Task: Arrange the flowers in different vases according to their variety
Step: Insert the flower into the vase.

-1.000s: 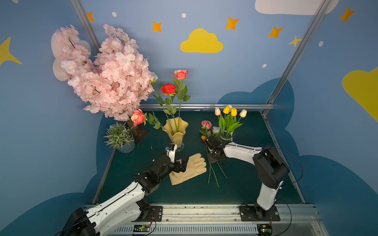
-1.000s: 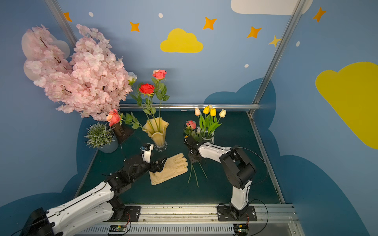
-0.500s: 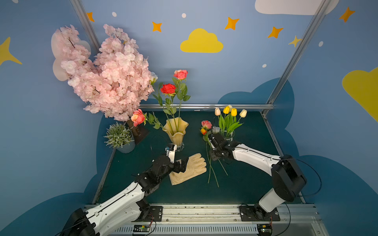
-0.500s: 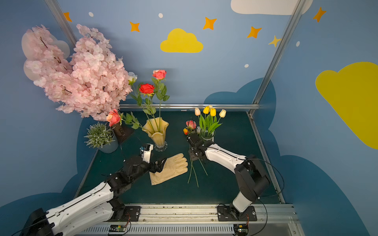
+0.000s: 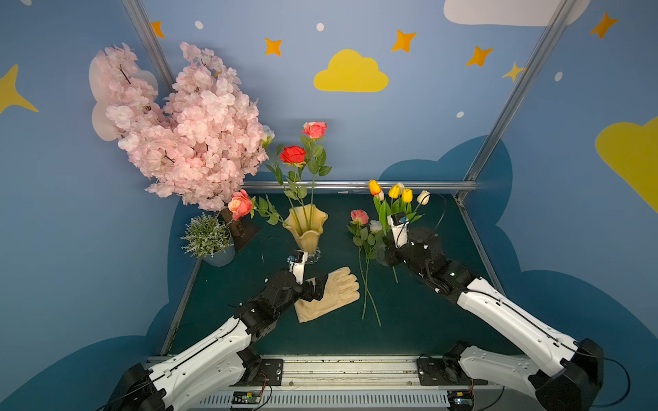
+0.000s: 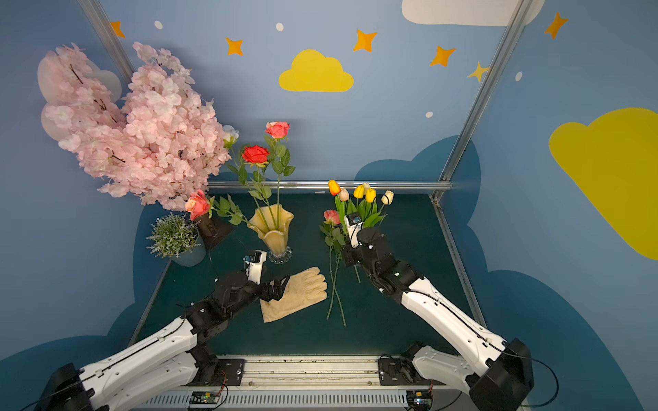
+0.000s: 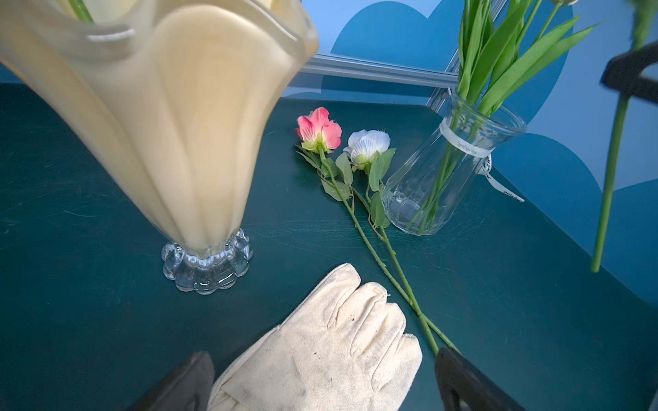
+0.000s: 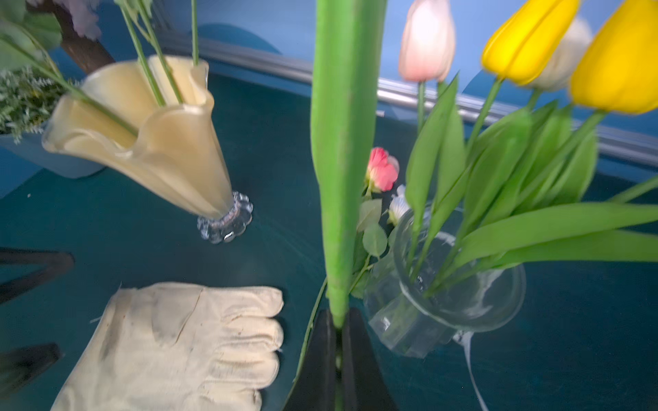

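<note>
Lifting is done: the right end effector, clamped on the stem of the orange tulip, has come up off the desk and holds it upright just beside the clear vase of tulips. Left end effector stays wide open over the glove. Pink rose and white rose still lie on the desk, so the tulip likely goes in next.

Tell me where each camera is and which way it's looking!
Both top views: high over the front, looking down at the whole dark green mat; both arms show.
Left wrist: on the left arm, low, facing the amber wavy-rimmed vase and cream fabric glove; the open left gripper shows.
Right wrist: on the right arm, looking past the shut right gripper clamping a green tulip stem, toward the clear ribbed glass vase.
Shared: both wrist views see both vases and the glove.
</note>
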You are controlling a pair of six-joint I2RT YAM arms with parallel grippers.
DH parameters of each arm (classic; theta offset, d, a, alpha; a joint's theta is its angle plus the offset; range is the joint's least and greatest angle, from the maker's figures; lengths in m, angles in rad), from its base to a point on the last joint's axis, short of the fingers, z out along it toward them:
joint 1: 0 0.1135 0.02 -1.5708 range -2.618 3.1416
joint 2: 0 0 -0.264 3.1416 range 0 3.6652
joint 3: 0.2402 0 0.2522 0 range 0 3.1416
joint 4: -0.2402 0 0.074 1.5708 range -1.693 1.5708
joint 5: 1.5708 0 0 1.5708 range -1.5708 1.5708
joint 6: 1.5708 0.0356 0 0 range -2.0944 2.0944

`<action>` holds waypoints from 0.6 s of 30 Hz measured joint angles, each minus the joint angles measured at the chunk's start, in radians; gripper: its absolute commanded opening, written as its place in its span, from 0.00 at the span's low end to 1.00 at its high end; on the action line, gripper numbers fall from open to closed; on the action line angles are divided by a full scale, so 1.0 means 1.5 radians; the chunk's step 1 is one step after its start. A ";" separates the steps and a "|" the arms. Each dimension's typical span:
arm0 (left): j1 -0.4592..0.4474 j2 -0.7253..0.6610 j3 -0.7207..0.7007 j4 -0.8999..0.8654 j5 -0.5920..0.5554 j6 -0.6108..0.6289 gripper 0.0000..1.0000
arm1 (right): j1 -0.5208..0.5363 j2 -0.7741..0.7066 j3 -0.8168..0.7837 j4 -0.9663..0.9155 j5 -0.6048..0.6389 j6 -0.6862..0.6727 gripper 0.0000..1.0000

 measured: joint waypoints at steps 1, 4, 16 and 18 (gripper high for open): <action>0.000 0.000 0.000 0.000 0.000 0.000 1.00 | -0.005 -0.006 0.000 0.014 0.003 -0.003 0.00; 0.000 0.000 -0.001 0.000 0.000 0.000 1.00 | -0.026 -0.018 -0.001 0.071 0.011 -0.013 0.00; 0.000 -0.004 -0.002 0.000 0.000 0.000 1.00 | -0.101 0.044 0.010 0.269 0.027 -0.026 0.00; 0.000 -0.004 -0.002 0.000 0.000 0.001 1.00 | -0.111 0.066 0.013 0.292 0.027 -0.028 0.00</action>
